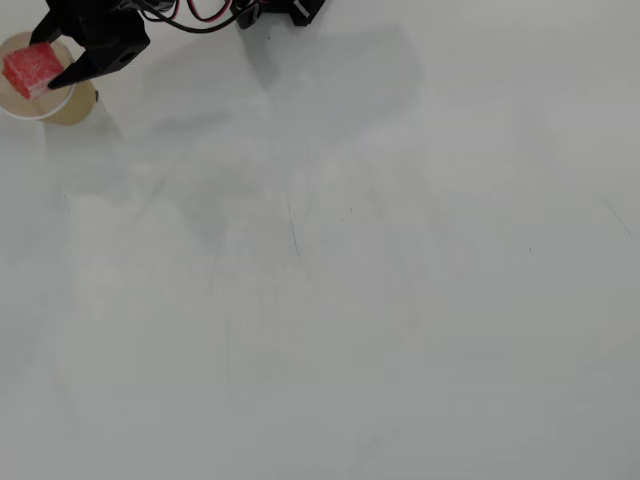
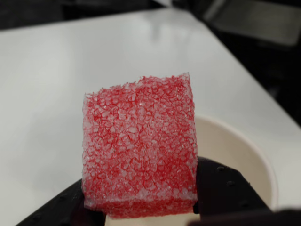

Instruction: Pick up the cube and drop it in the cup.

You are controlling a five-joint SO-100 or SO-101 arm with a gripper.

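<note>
At the top left corner of the overhead view, my black gripper [image 1: 45, 65] is shut on the cube [image 1: 28, 68], a small red spongy block. It holds the cube over the mouth of the cream-beige cup [image 1: 75, 103], which stands upright on the table. In the wrist view the cube [image 2: 138, 146] fills the middle of the frame, clamped low between the two black fingers [image 2: 221, 188] of the gripper [image 2: 141, 207]. The cup's white inside and round rim [image 2: 235, 146] show just behind and below the cube, to its right.
The white table [image 1: 350, 280] spreads bare across the overhead view. Red and black cables [image 1: 200, 15] and the arm's black base [image 1: 290, 10] sit along the top edge. In the wrist view the table's edge [image 2: 244, 70] runs along the right, with dark floor beyond.
</note>
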